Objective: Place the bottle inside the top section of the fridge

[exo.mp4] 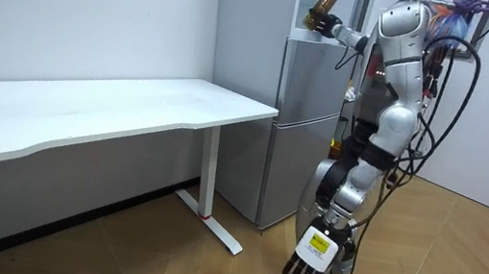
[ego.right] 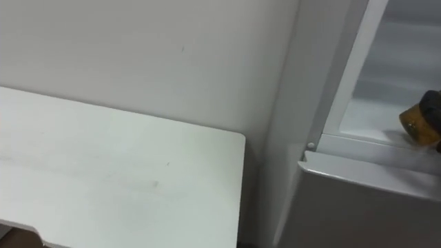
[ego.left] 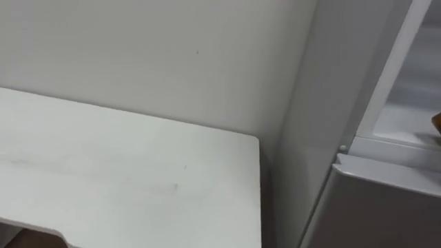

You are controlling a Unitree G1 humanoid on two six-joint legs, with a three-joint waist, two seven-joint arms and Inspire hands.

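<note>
Right eye view first: the bottle (ego.right: 419, 124) has its amber base right at the front sill of the fridge (ego.right: 296, 138), at the mouth of the open upper compartment (ego.right: 386, 83), just above the shut lower door (ego.right: 358, 207). We can't tell if it's resting on the sill or just over it. Left eye view shows the white table (ego.left: 124, 172) just left of the fridge, plus a sliver of amber at the sill. In the room view the robot stands right in front of the fridge, right hand (exo.mp4: 321, 20) raised and wrapped round the tilted bottle at the upper opening, while the left hand (exo.mp4: 309, 258) hangs low in front of the fridge, fingers loose, holding nothing. So we reckon it's the placing step — next it needs to go deeper onto the shelf, stand upright, then be let go. Label's too small to read.
</note>
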